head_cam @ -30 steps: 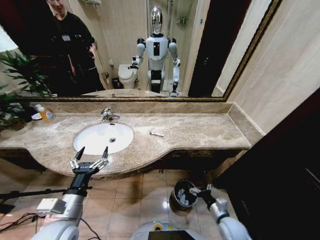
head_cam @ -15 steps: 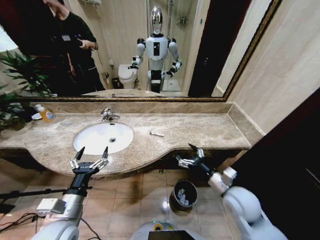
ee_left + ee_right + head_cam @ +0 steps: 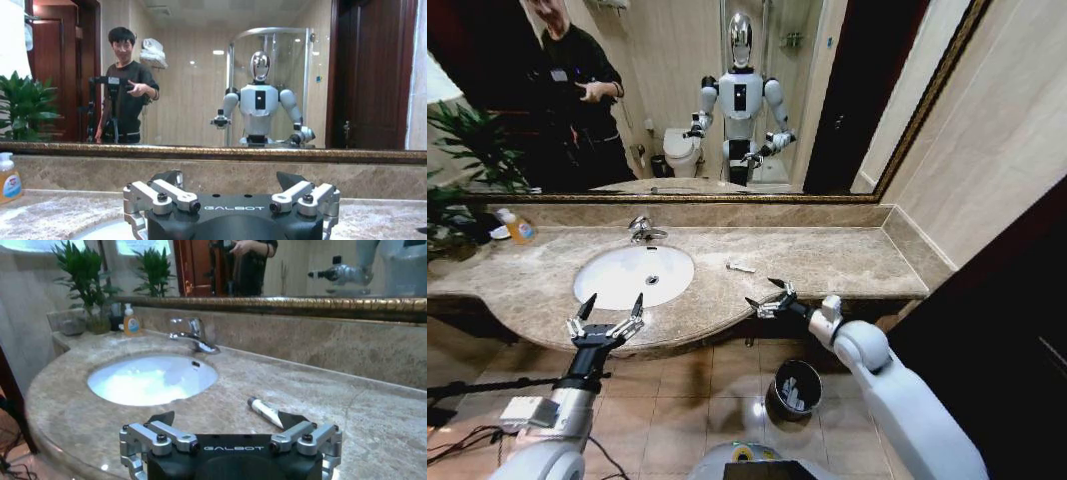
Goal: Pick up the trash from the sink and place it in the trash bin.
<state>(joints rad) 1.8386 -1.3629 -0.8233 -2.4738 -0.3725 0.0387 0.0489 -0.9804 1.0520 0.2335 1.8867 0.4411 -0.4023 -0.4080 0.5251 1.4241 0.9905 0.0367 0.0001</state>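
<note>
The white oval sink (image 3: 617, 280) sits in the brown marble counter, with its chrome faucet (image 3: 642, 230) behind it. One piece of trash, a small white tube (image 3: 740, 267), lies on the counter to the right of the basin. The right wrist view shows the tube (image 3: 265, 411) just beyond my right gripper (image 3: 227, 420). My right gripper (image 3: 767, 298) hangs open over the counter's front edge, short of the tube. At the counter's front edge below the sink, my left gripper (image 3: 607, 315) is open and holds nothing. The dark round trash bin (image 3: 795, 388) stands on the floor under the right arm.
An orange soap bottle (image 3: 520, 230) and a potted plant (image 3: 457, 170) stand at the counter's back left. A wide mirror (image 3: 727, 90) runs behind the counter. A dark cabinet wall (image 3: 987, 330) closes the right side. Cables (image 3: 457, 440) lie on the tiled floor at left.
My right arm has risen from beside the trash bin to the counter's front edge and swung left toward the tube. The left arm has not moved.
</note>
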